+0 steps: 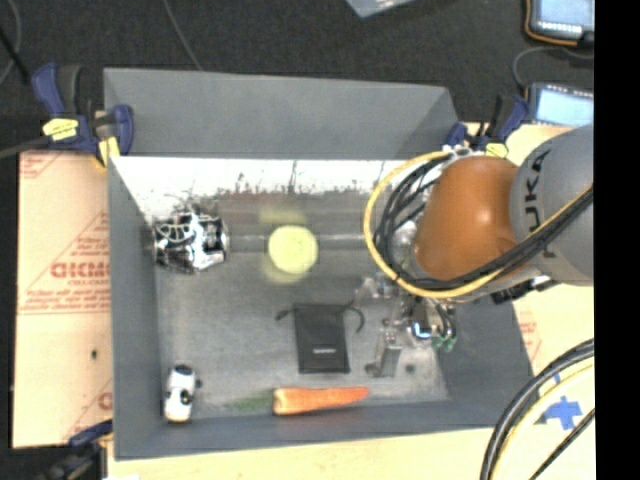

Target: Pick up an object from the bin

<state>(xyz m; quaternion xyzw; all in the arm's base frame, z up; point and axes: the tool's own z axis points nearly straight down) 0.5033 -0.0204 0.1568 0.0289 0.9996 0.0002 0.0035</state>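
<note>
Grey metal bin (280, 118): open-topped, sloping walls, speckled floor. Loose things lie scattered singly, well apart.

Arm (562, 203): grey, comes in over the bin's right wall. An orange cover (465, 218) sits on its wrist, with black cables (384, 200) looped round the cover's left side.

Pincer (388, 353): hangs below the orange cover, low over the right part of the floor. Metal parts point down at a bare patch. Released or clenched: cannot tell from this angle. Nothing is seen held in it.

Black flat case (322, 340): rectangular, lying flat at centre-right of the floor, with a thin dark cord curling from its upper edge. It is just left of the pincer and the nearest thing to it. Whether the two touch I cannot tell.

Carrot (320, 399): orange, lying lengthwise along the front wall, below the case and apart from it. Its right end is near the pincer, lower left of it.

Black-and-white crumpled thing (190, 243): shiny, at the back-left of the floor against the rear wall. Kind unclear.

Ball (292, 249): pale yellow-green, round, at back centre, right of the crumpled thing and above the case.

Small white toy (180, 393): has black patches, stands in the front-left corner, far from the pincer.
</note>
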